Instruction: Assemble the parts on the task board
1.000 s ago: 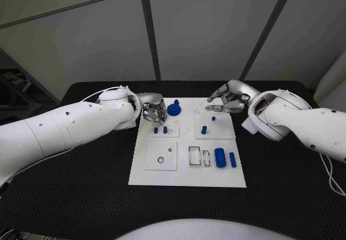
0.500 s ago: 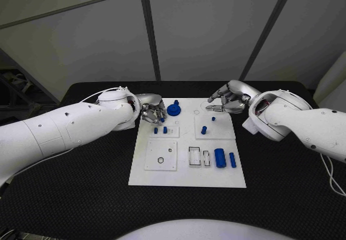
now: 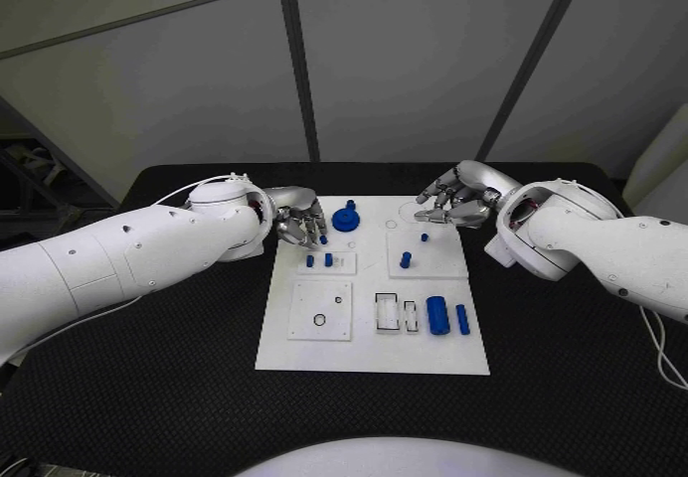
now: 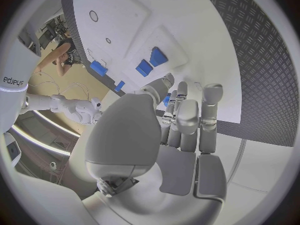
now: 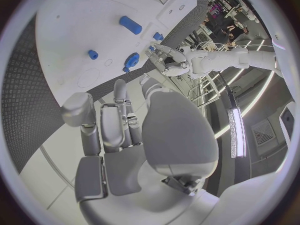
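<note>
The white task board point(image 3: 373, 343) lies in the middle of the black table. A blue knob-shaped part point(image 3: 346, 217) stands at its far left corner. My left hand point(image 3: 300, 222) hangs just beside that knob, fingers bent toward it and holding nothing; a small separate blue peg point(image 4: 167, 99) shows at its fingertips point(image 4: 187, 116). My right hand point(image 3: 453, 204) hovers over the board's far right edge, empty, fingers apart point(image 5: 122, 110). Two short blue pegs point(image 3: 318, 259) stand in the left plate, and two more point(image 3: 406, 259) point(image 3: 425, 237) in the right plate.
Two blue cylinders point(image 3: 435, 314) point(image 3: 463, 317) lie at the board's near right, beside black-outlined slots point(image 3: 389, 309). A square plate with a ring and a small hole point(image 3: 321, 308) sits near left. Black mat point(image 3: 158, 378) surrounds the board.
My left hand has edged slightly away from the knob toward the board's far left edge. The right hand has barely shifted. The parts have not moved.
</note>
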